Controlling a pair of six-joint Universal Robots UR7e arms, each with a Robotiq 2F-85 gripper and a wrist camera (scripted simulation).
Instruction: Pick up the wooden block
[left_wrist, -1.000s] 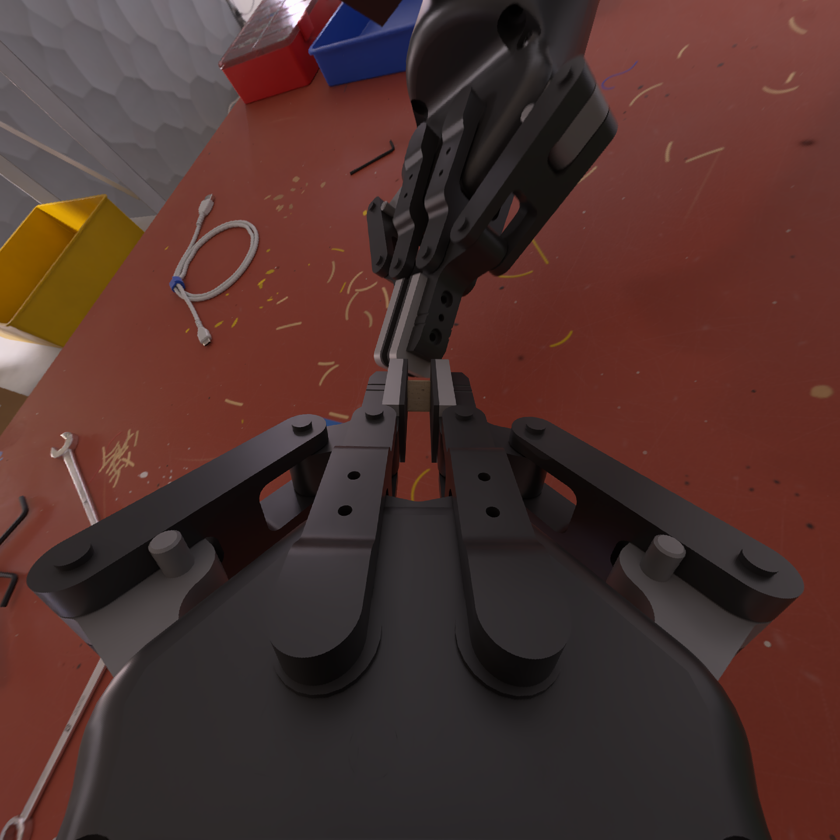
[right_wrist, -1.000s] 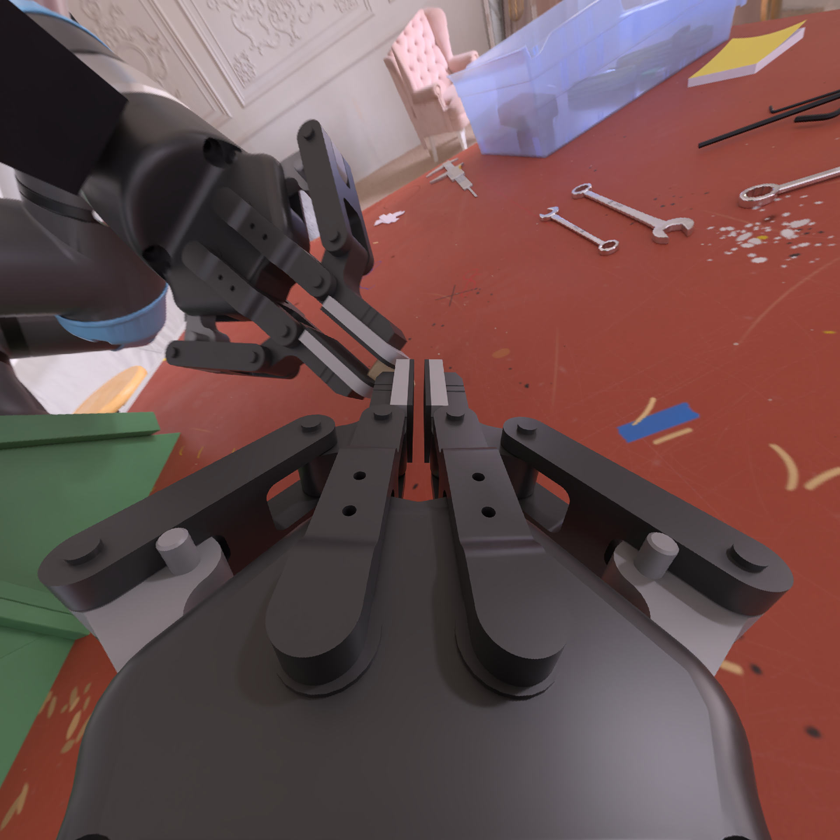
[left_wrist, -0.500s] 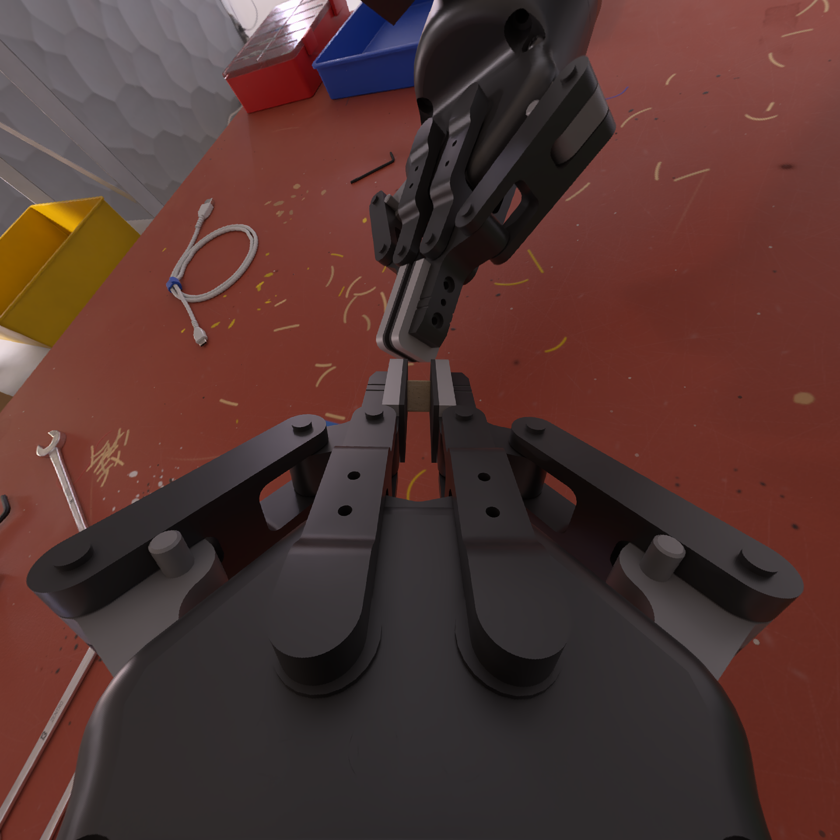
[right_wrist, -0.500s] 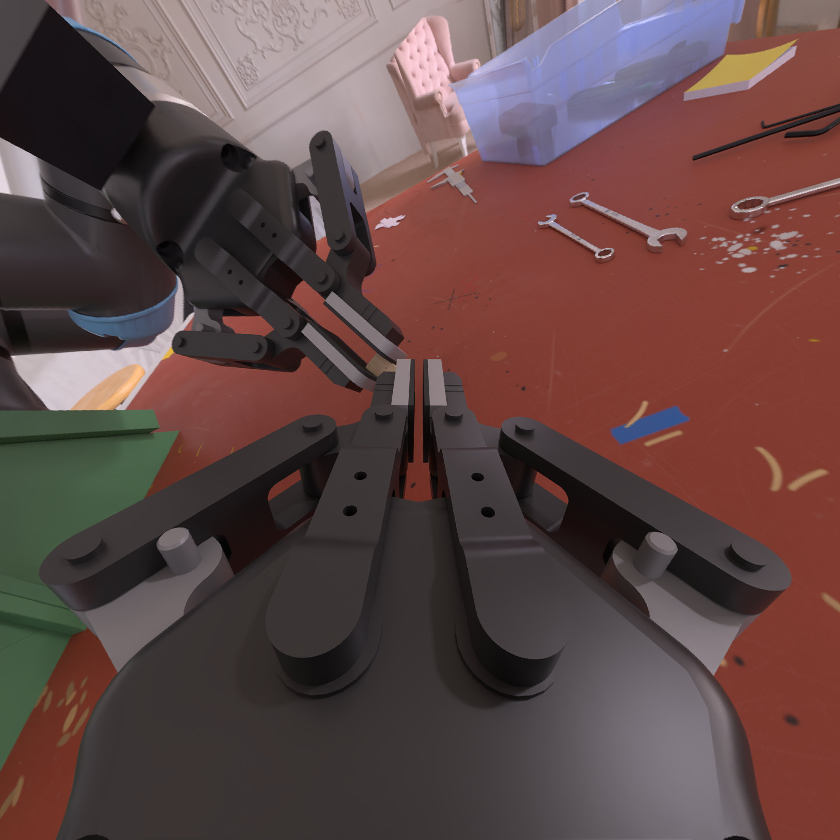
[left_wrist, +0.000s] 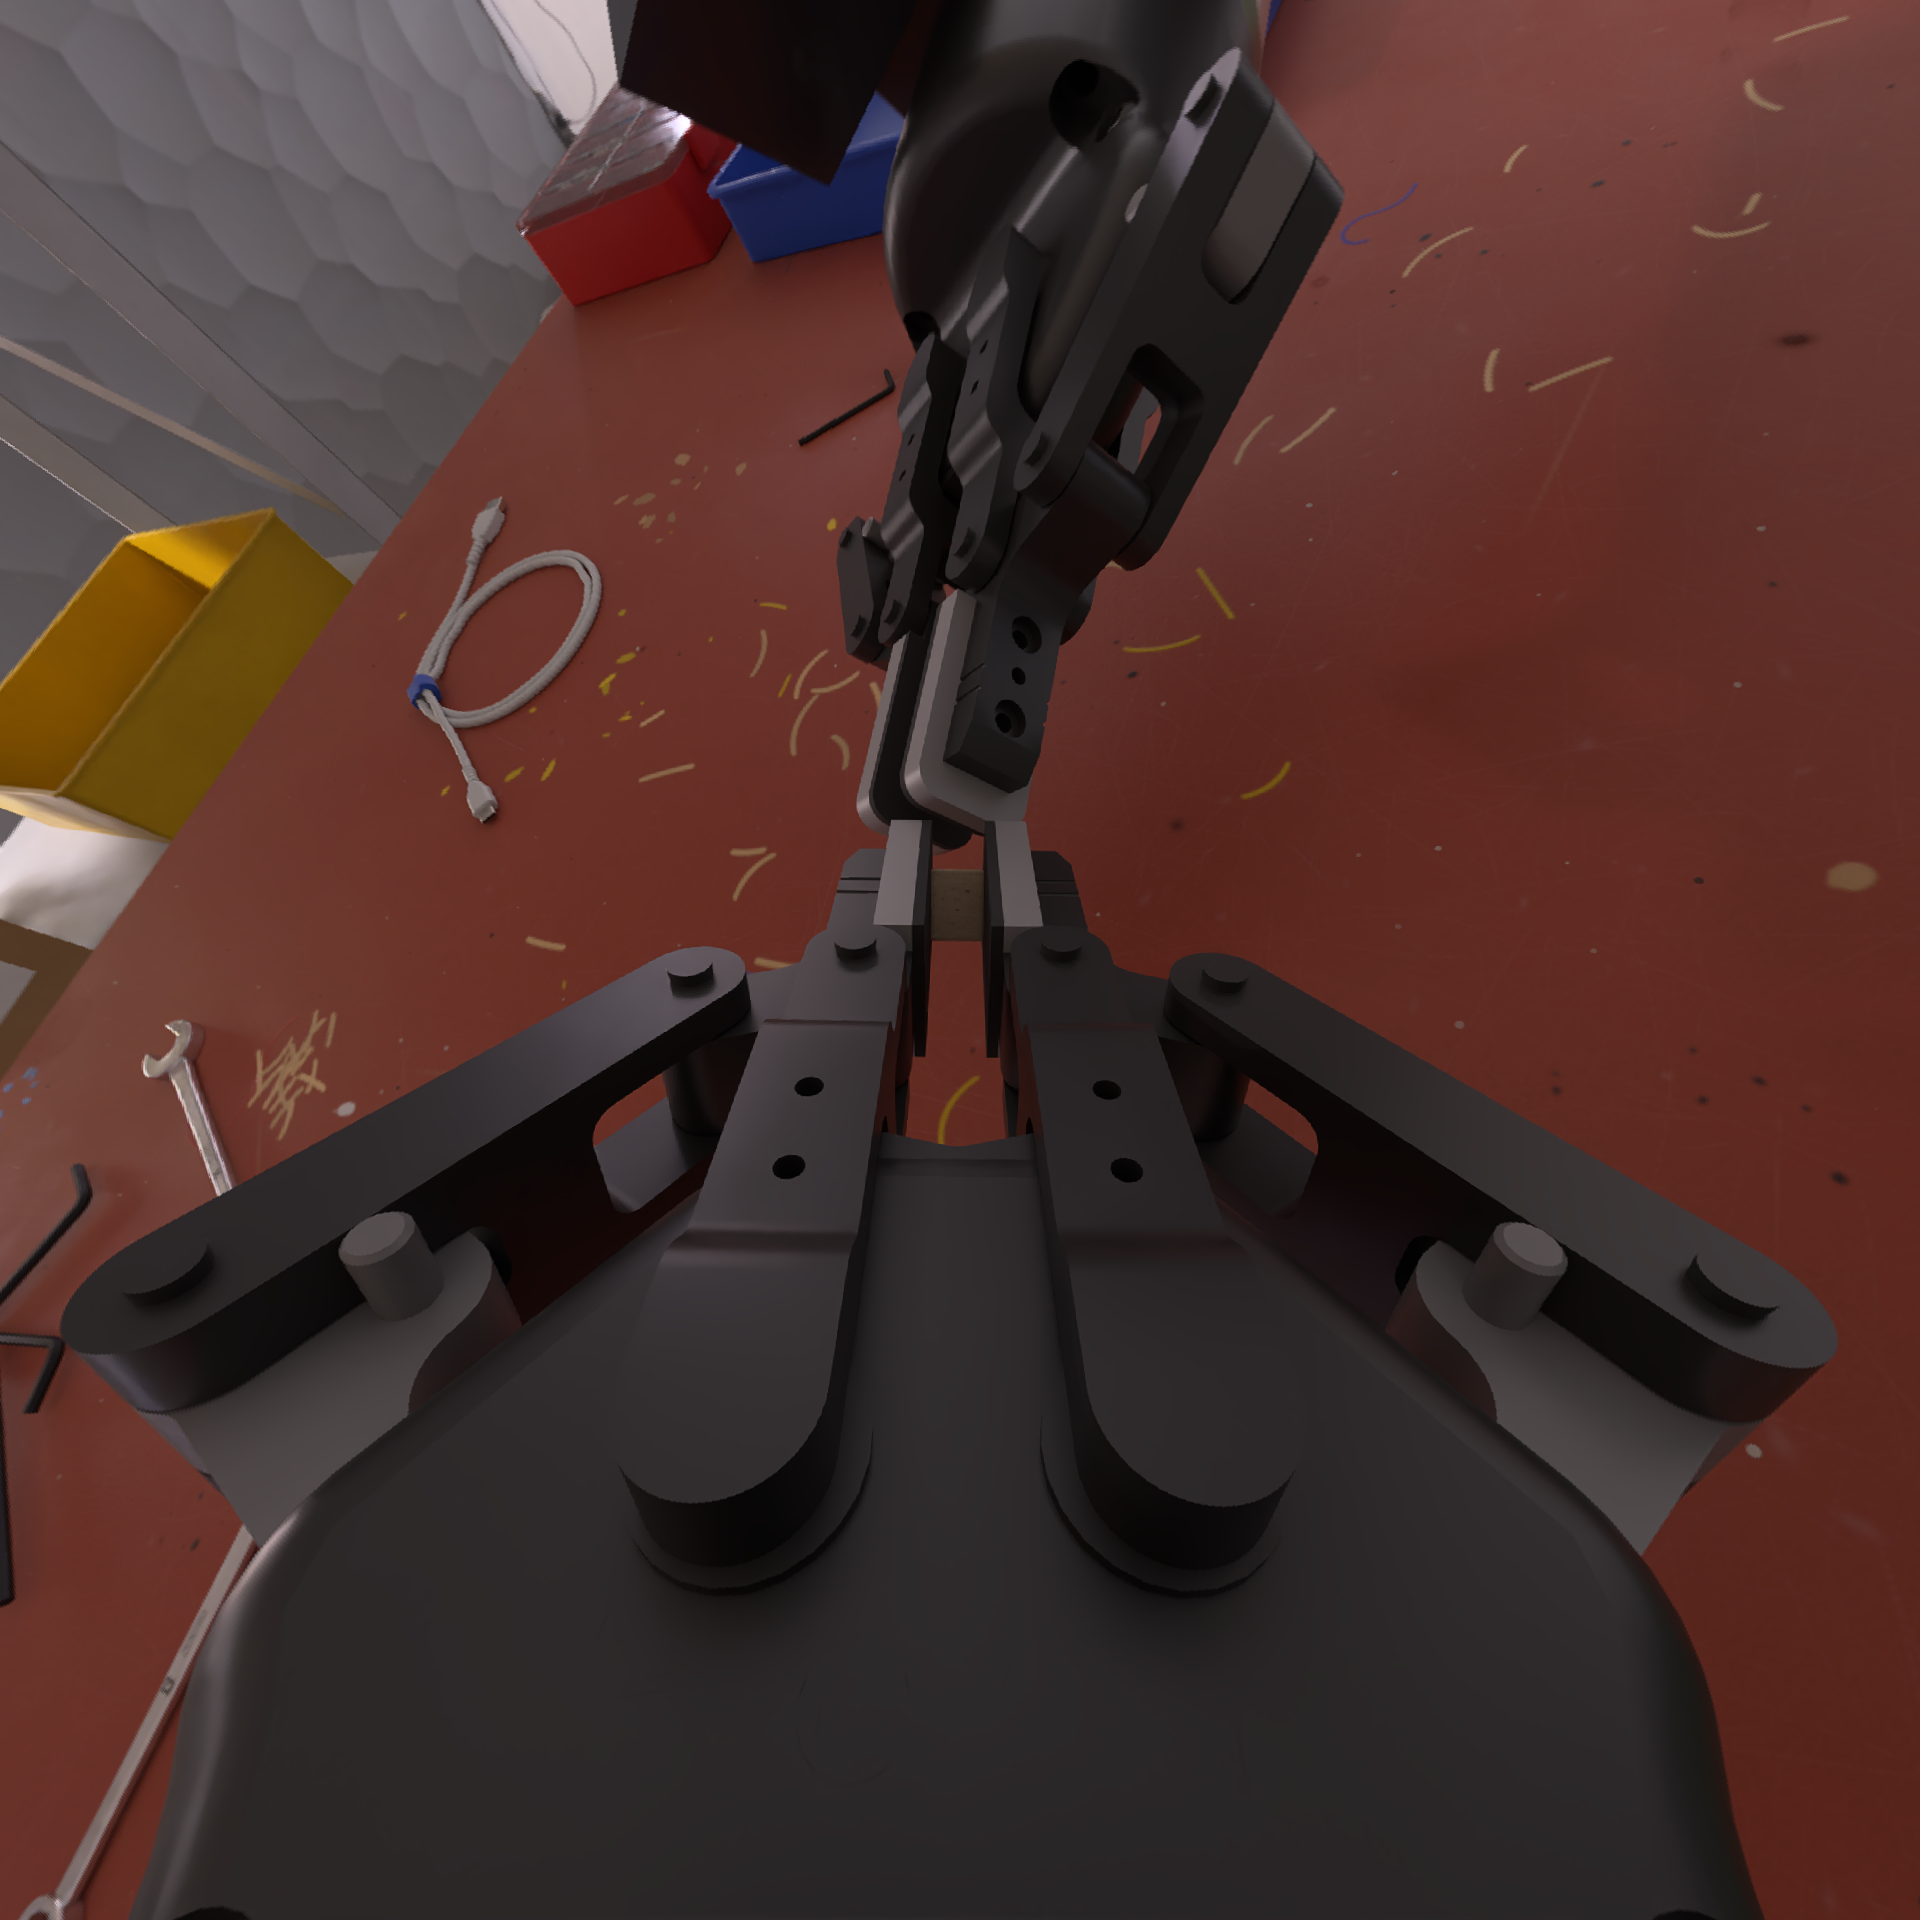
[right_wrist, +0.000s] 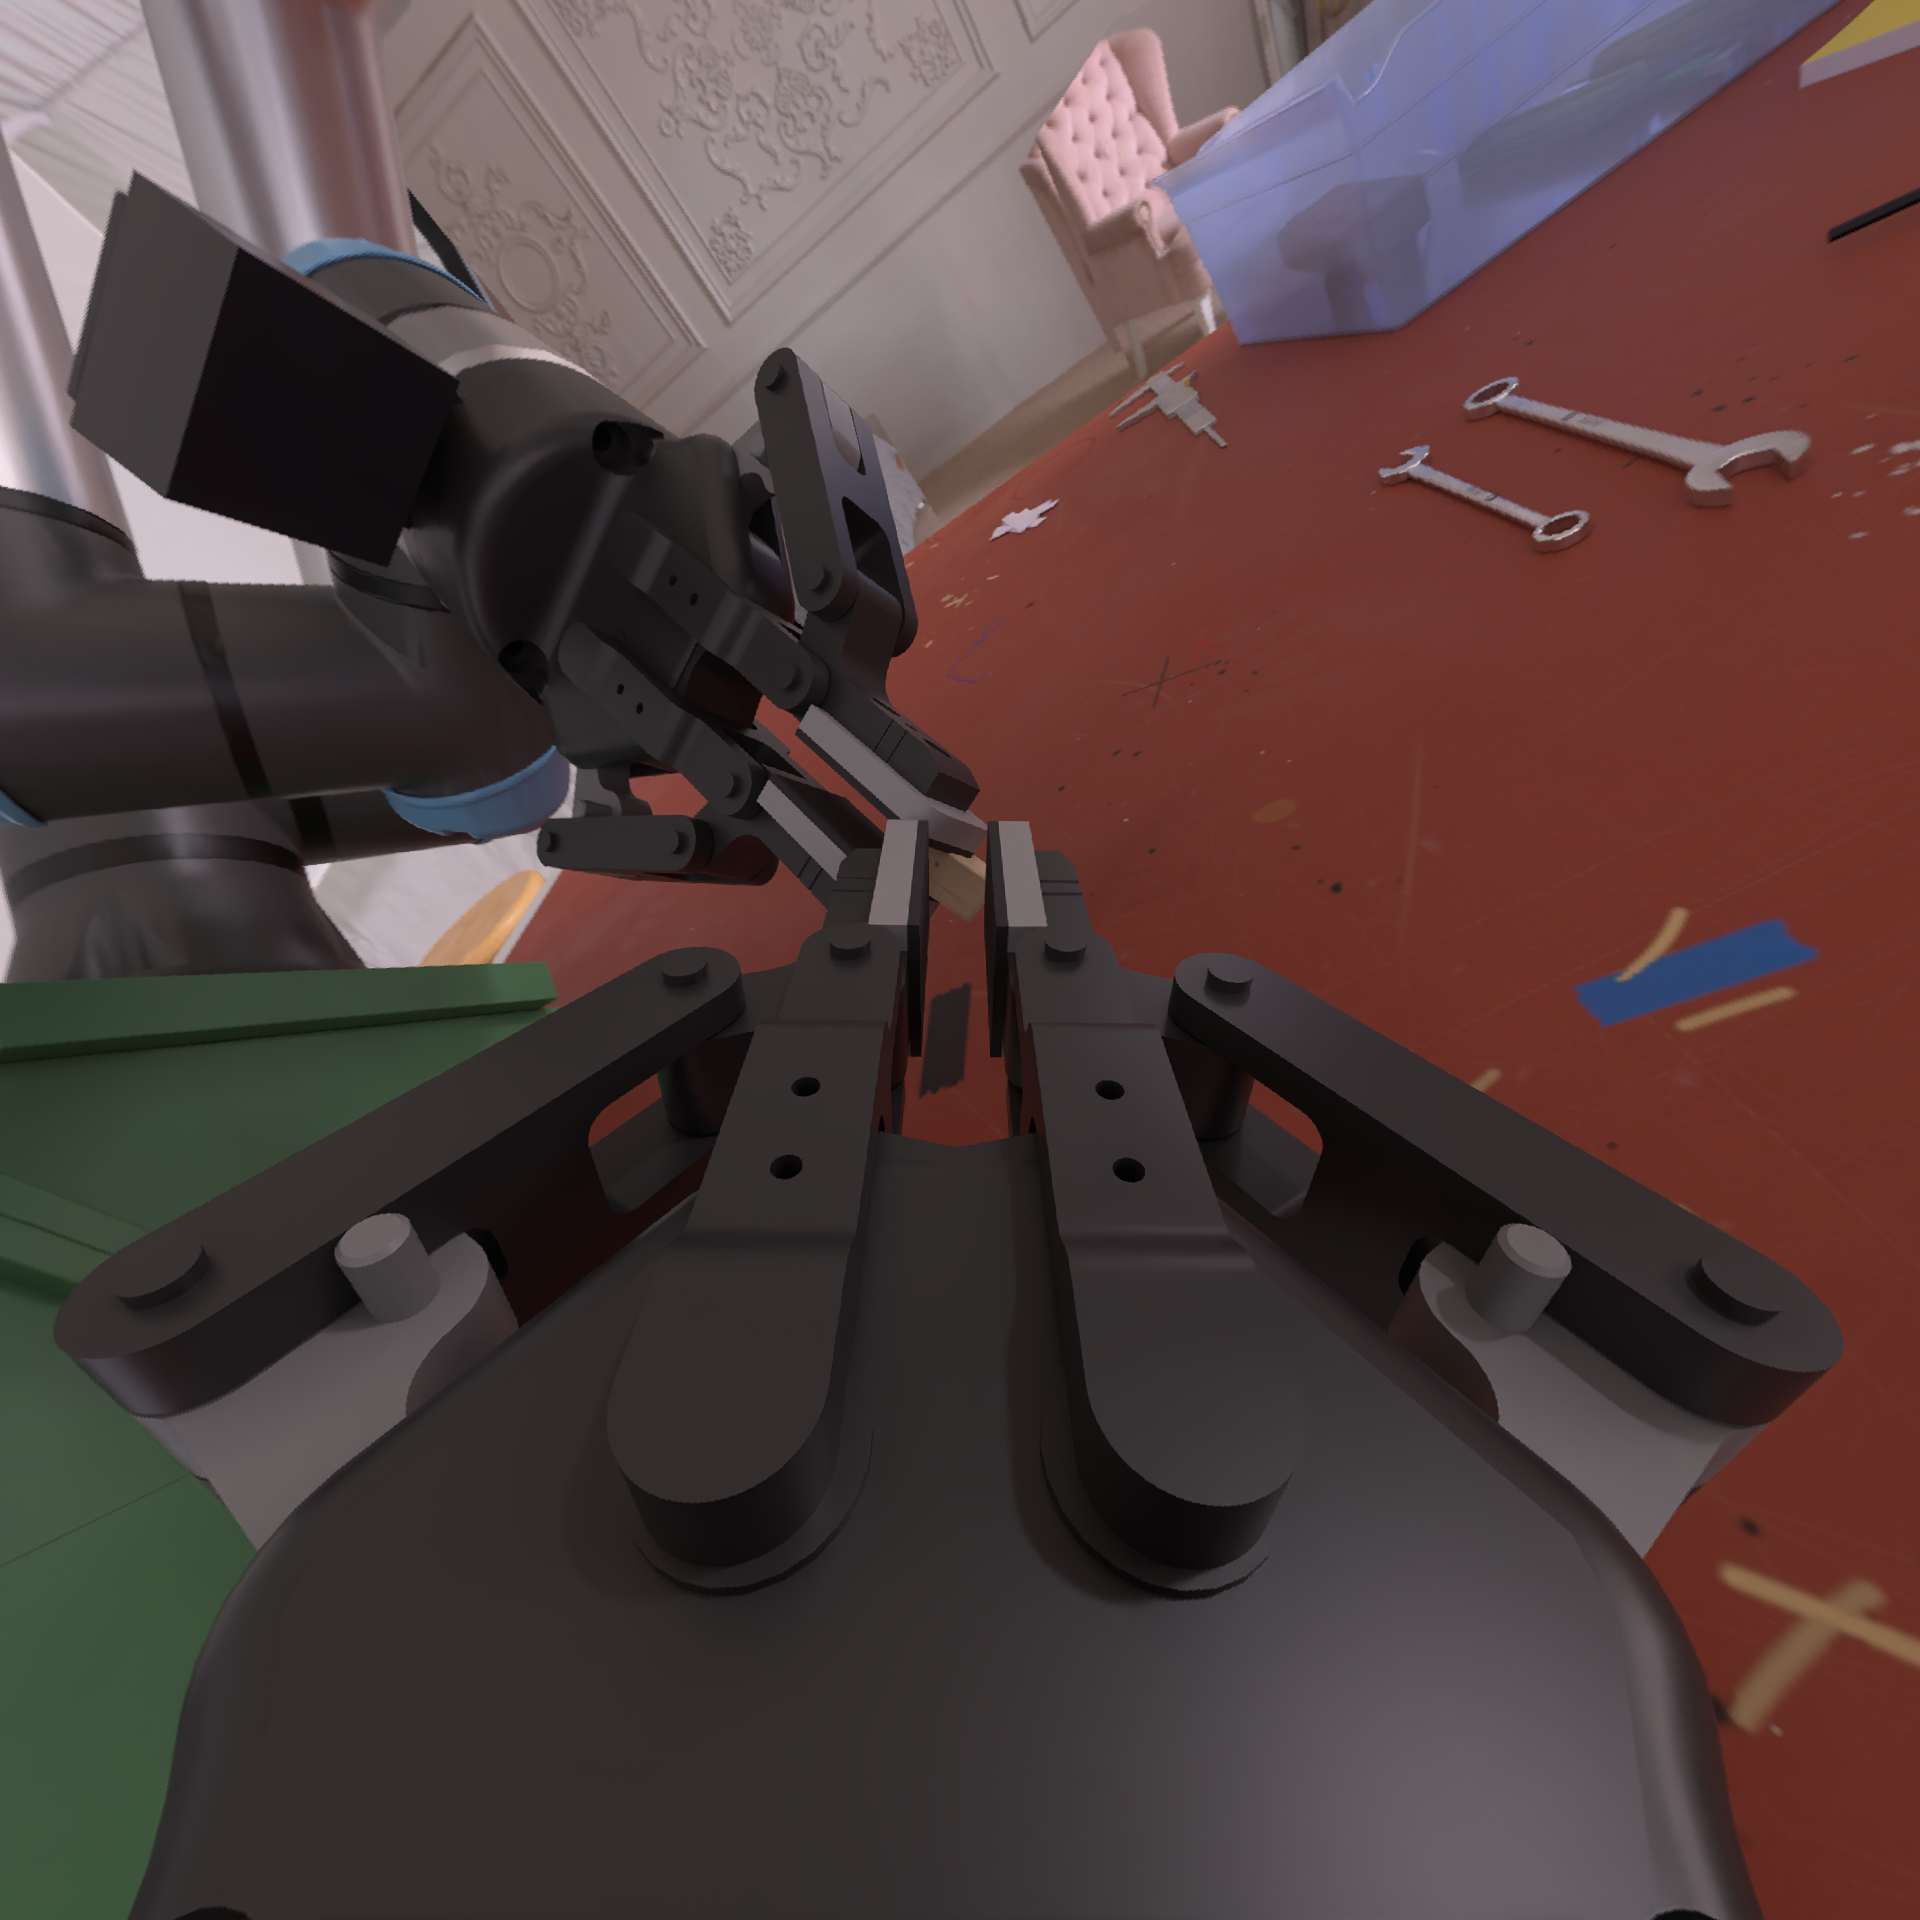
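Note:
The small wooden block is clamped between the pads of my left gripper, which holds it above the red table. My right gripper comes down from above, its tips just over the left fingertips. In the right wrist view my right gripper has its jaws a little apart. The block's end shows in the gap between them. I cannot tell whether the pads touch it. The left gripper reaches in from the left there, shut on the block.
On the left side lie a yellow bin, a coiled white cable, a red bin, a blue bin and a wrench. On the right side lie a green box, a clear blue bin and two wrenches.
My right gripper's jaws have parted from nearly closed to about the block's width, and both grippers have risen and tilted. The left gripper still holds the block.

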